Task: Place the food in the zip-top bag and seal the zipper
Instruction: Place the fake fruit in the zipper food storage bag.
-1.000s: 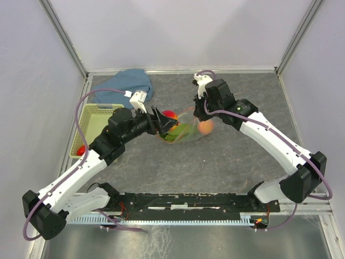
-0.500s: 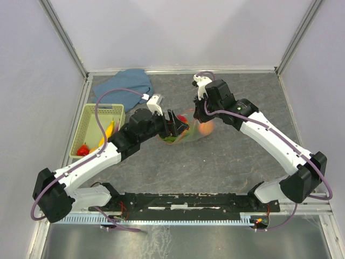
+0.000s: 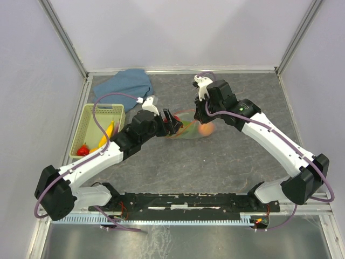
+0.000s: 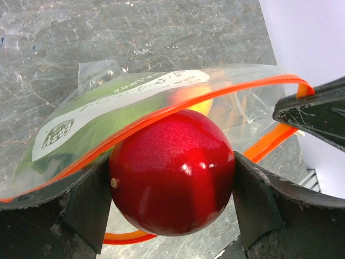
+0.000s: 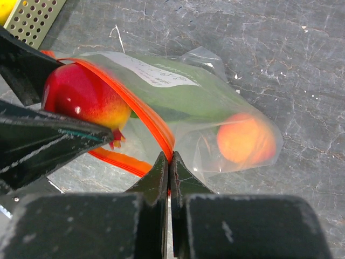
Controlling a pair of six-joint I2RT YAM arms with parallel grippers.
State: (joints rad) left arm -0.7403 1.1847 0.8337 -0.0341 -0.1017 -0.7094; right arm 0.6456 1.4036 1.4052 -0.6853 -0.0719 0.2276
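The clear zip-top bag (image 3: 190, 128) lies mid-table with its mouth open toward my left gripper. A green leaf (image 5: 186, 101) and an orange fruit (image 5: 245, 139) are inside it. My left gripper (image 3: 173, 123) is shut on a red fruit (image 4: 172, 172) and holds it at the bag's mouth, just under the upper zipper strip (image 4: 161, 112). My right gripper (image 5: 170, 159) is shut on the orange zipper strip (image 5: 153, 124) and holds the upper lip up. The red fruit also shows in the right wrist view (image 5: 86, 100), between the two strips. The white slider is not visible.
A pale green basket (image 3: 86, 116) stands at the left with a yellow banana (image 3: 109, 131) and a red piece (image 3: 82, 149) in it. A blue cloth (image 3: 125, 83) lies at the back left. Walls enclose the table at the back and sides.
My left gripper has carried the red fruit down, to the bag's mouth. My right gripper has held the zipper strip in place.
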